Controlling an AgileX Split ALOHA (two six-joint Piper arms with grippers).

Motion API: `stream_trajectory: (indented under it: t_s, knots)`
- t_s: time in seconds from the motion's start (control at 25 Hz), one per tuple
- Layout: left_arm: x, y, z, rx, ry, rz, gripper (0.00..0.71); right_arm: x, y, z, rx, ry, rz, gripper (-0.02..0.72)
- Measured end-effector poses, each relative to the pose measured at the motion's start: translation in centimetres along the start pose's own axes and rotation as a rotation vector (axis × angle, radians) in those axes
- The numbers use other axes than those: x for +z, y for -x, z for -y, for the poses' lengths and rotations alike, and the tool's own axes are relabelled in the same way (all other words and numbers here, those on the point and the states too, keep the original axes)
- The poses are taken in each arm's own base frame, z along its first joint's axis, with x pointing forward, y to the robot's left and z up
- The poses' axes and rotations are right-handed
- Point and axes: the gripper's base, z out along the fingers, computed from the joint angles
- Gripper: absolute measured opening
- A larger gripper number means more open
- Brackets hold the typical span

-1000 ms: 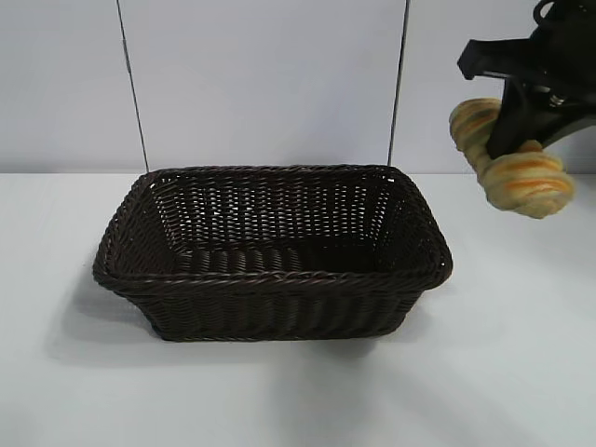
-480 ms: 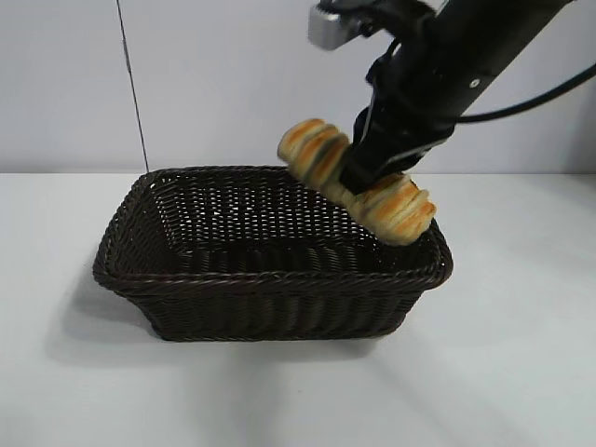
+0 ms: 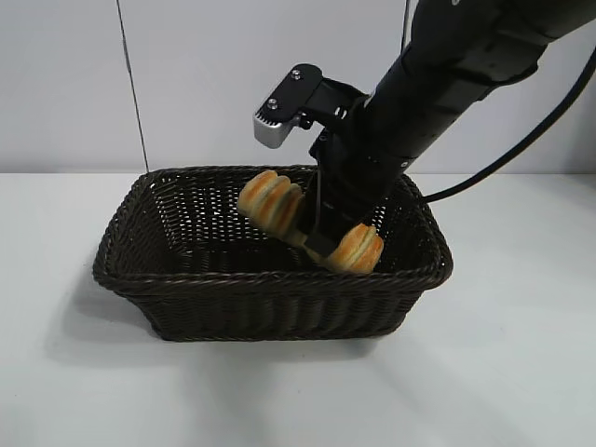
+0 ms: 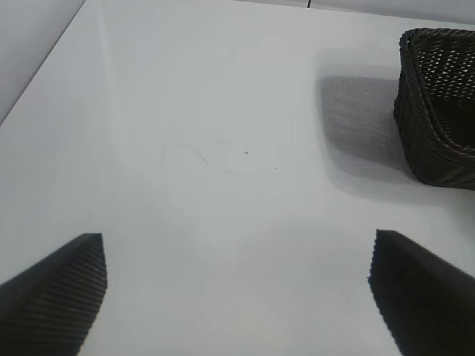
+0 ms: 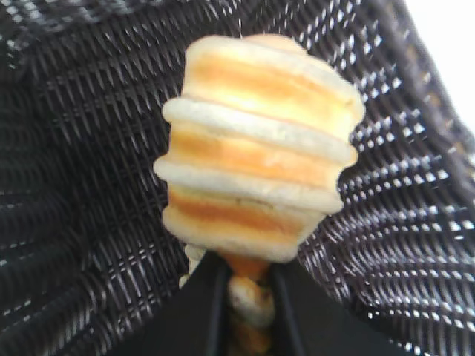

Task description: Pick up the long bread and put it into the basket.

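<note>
We are seeing the long bread [image 3: 307,230] hanging tilted inside the basket [image 3: 270,279], toward its right end, its lower end dipping below the rim. The right gripper [image 3: 317,228] is pinching it at mid-length. The left gripper [image 4: 237,297] is hovering spread over the bench [image 4: 208,148], beside the basket.

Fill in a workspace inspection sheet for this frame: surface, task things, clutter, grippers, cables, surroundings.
Surface: white table, bare where visible.
Task things: bread held tilted inside the basket, not yet released.
Clutter: nothing seen.
Grippers: right gripper shut on the bread's middle, reaching into the basket; left gripper open over the table, apart from the basket.
Cables: black cable trailing from the right arm; two thin lines on the wall.
Surroundings: plain pale wall.
</note>
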Motion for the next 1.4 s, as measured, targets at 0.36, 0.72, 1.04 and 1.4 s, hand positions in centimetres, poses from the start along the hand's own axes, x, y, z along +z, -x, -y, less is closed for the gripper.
stream_trajectory:
  t_s: [0.36,0.72,1.04,1.4]
  knots:
    - [0.0,0.0,0.0,0.0,0.0,0.0,0.695,-5.5,3.5,2.1,0.236,-0.053,0.117,0.692]
    - [0.0,0.0,0.0,0.0,0.0,0.0,0.695,-10.4,4.4,7.7,0.681,-0.142,0.045,0.694]
    - [0.0,0.0,0.0,0.0,0.0,0.0,0.695,-13.8,0.2,12.1,0.865,-0.266,-0.155,0.694]
    - [0.0,0.0,0.0,0.0,0.0,0.0,0.695,-17.6,-8.9,16.4,1.056,-0.407,-0.377,0.695]
